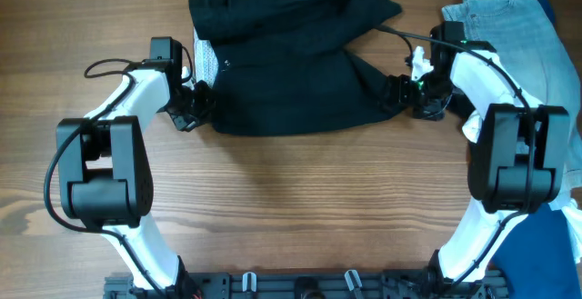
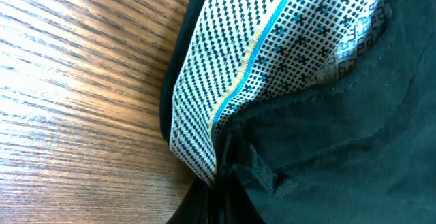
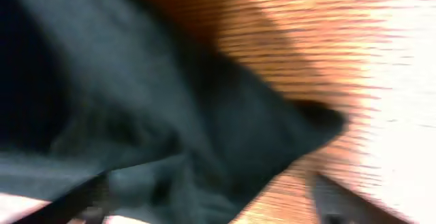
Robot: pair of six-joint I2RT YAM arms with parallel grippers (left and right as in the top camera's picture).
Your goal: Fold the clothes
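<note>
Risk I see: left gripper (image 1: 197, 100) pinches black garment (image 1: 291, 76) at its edge, right gripper (image 1: 401, 93) spread, so one-sided pull could skew it.

Plain black garment (image 1: 291, 76); lining (image 2: 231, 60) white w/ black dots, blue-yellow stripe. Lt blue jeans (image 1: 506, 13). Brown wood-grain tabletop (image 1: 291, 199).

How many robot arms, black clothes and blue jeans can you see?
Arms: 2 (left arm, right arm)
Black garment: 1
Jeans: 1
Total: 4
</note>
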